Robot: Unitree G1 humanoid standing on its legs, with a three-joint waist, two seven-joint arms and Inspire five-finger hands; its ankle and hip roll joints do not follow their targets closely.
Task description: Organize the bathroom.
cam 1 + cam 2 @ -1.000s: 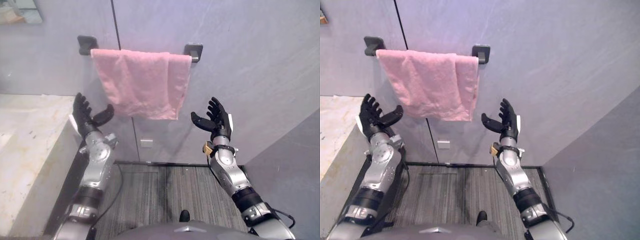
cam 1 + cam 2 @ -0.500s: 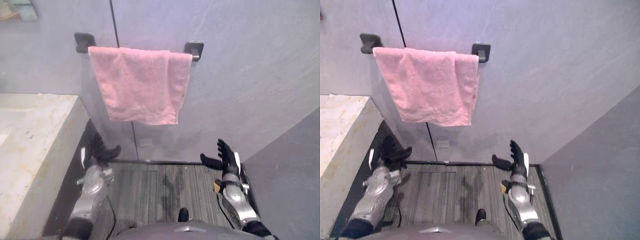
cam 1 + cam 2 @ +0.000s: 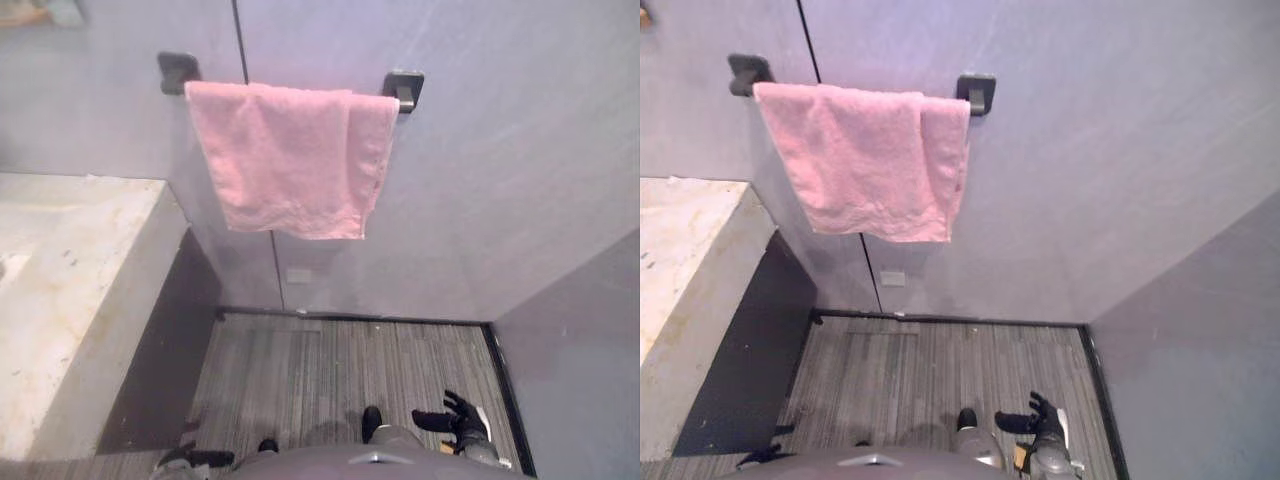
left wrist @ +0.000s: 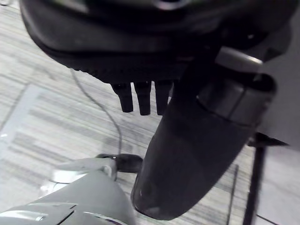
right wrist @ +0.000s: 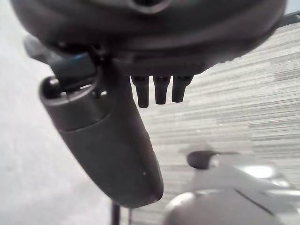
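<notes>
The towel [image 3: 292,160] is hanging spread over the bar [image 3: 404,88] to dry, high above both hands, left [image 4: 140,96] and right [image 3: 452,417], hanging low with fingers straight, holding nothing.

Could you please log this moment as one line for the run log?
pink towel: draped on wall bar | left hand: open | right hand: open, low over floor
</notes>
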